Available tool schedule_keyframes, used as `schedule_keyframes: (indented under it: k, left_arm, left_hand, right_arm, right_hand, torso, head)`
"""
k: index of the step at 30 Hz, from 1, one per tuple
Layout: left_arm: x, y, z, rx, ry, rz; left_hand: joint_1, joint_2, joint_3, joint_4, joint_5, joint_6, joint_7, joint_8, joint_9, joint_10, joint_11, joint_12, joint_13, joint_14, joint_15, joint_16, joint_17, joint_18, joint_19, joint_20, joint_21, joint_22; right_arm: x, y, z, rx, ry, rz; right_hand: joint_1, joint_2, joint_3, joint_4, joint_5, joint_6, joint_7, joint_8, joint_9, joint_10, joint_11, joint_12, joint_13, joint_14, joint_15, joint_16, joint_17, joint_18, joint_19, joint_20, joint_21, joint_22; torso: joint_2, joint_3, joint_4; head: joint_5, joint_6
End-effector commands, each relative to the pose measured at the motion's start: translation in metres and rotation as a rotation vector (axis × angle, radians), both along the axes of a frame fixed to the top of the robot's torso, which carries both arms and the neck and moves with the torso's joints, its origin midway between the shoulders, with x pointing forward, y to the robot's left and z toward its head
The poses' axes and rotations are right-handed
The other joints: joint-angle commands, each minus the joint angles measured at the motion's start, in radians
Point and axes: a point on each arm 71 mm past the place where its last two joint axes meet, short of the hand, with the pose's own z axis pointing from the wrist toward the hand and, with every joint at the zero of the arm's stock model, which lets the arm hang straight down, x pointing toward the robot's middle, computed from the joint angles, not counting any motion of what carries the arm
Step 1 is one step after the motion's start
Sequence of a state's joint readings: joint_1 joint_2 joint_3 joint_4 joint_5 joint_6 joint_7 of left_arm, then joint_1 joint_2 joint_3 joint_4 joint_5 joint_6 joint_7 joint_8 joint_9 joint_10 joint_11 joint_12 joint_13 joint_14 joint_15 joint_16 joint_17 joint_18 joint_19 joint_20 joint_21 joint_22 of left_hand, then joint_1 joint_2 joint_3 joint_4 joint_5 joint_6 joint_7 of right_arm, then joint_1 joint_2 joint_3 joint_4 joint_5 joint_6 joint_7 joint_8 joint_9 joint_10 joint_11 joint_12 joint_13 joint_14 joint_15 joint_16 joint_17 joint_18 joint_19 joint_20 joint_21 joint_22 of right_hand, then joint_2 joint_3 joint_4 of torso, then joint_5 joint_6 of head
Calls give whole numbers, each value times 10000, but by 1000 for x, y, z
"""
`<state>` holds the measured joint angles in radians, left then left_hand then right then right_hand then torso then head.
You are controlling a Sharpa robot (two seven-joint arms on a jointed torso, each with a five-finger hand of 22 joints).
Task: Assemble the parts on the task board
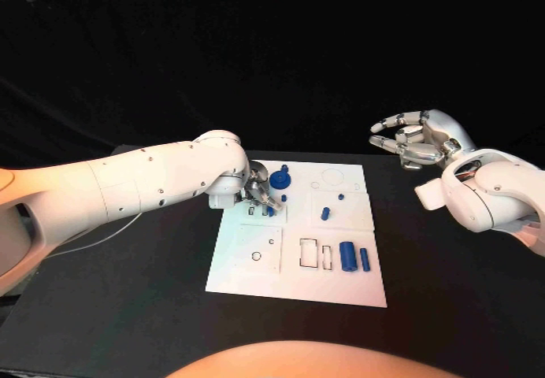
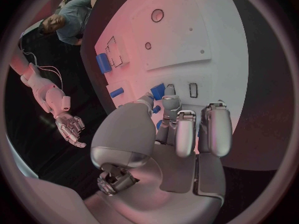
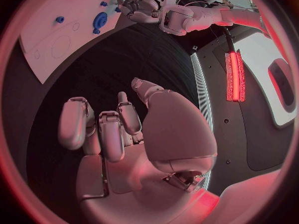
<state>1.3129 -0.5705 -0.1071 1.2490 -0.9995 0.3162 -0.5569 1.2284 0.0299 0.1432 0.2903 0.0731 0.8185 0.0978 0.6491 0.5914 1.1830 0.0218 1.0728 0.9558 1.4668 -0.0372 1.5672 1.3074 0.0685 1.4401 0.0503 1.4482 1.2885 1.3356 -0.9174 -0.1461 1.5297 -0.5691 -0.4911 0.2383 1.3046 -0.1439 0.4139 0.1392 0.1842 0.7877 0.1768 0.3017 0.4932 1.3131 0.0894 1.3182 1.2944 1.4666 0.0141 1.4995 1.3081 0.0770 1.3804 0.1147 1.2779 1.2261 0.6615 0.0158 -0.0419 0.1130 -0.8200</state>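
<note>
Two hands differ: the left hand [image 1: 257, 189] is over the task board [image 1: 298, 279], fingers partly open above a small blue part [image 1: 268, 209] near its far-left corner, while the right hand [image 1: 414, 140] hovers off the board's far-right side, loosely spread, holding nothing.

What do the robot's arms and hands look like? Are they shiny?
Yes! Both arms are smooth, rounded white shells with small dark dots. The left hand and right hand are shiny silver metal with chunky fingers. A thin pale cable runs beside the left arm.
</note>
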Motion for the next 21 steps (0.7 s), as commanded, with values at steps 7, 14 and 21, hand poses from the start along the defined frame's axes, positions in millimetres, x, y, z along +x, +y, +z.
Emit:
schedule_keyframes:
  k: [7,14,21]
  left_arm:
    - [-2,-2,0,-243,211,-134]
    - [-2,-2,0,-476,274,-19]
    - [-4,0,0,-980,522,289]
  left_hand:
    - [438,-10,578,3,43,-77,-20,-119,25,-116,1,-2,-1,1040,-34,36,2634,-126,26,26,75,52]
    - [1238,-204,2161,-198,60,-126,-68,-165,92,-178,-49,-80,-29,1040,-91,36,2634,-130,23,-20,100,103]
    - [958,-1323,5880,-1149,-18,-284,-1,427,844,64,-38,-5,80,1040,-85,36,2634,-150,40,6,149,216]
  right_arm:
    - [0,1,0,-49,-6,67]
    - [0,1,0,-62,1,60]
    - [0,0,-1,-79,-3,49]
  right_hand:
    - [84,9,30,41,113,-88,-5,55,16,7,-6,27,30,497,-26,-56,722,106,-21,-3,-69,-7]
    - [124,-16,68,27,425,-123,-7,113,32,0,-11,21,3,500,-35,-73,708,106,7,-17,-115,-35]
    - [124,-24,75,30,499,-131,-7,128,36,1,-11,22,0,500,-37,-78,704,109,7,-19,-137,-53]
  torso:
    - [5,-6,-6]
    - [2,-7,4]
    - [-5,-4,10]
  head:
    - [-22,-44]
    - [-34,-53]
    - [-32,-62]
